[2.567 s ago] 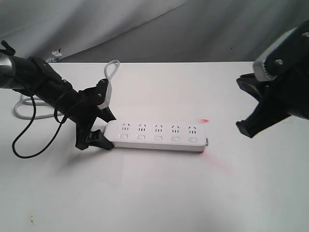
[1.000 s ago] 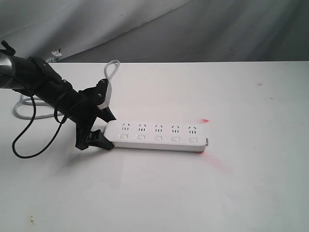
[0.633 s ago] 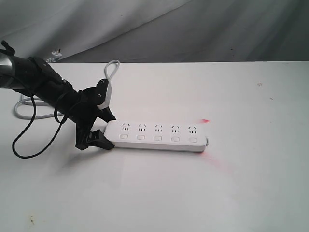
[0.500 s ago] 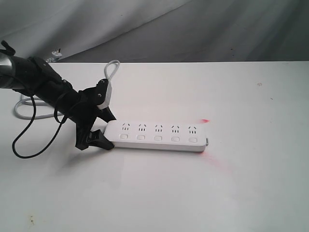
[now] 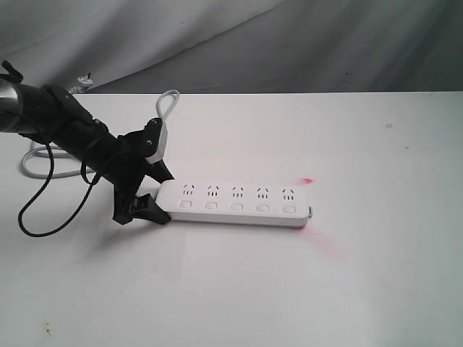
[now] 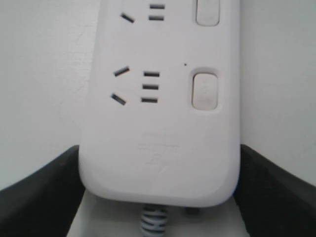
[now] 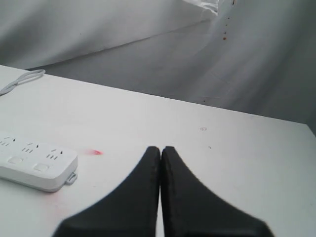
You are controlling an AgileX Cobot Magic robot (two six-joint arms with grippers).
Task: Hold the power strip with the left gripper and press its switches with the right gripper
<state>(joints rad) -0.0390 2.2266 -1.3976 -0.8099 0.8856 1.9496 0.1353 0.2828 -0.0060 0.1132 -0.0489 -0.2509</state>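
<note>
Status: left gripper is clamped on the power strip at its cord end. In the left wrist view the two black fingers sit against the strip's two long sides, body wedged between them, cord exiting between the fingers toward the wrist. First socket and first switch lie just beyond the fingertips, the rest of the strip running away from them.

Strip is flat on the white table, sockets up, row of switches along the edge by the nearer finger. Cord loops off behind the farther finger.

Right gripper is out of the exterior view. Its wrist view shows the fingers pressed together, nothing between them, tips raised off the table. Strip's free end is ahead of those tips and off to one side, well apart, no contact. Red light spot sits on the table just beside that free end.
</note>
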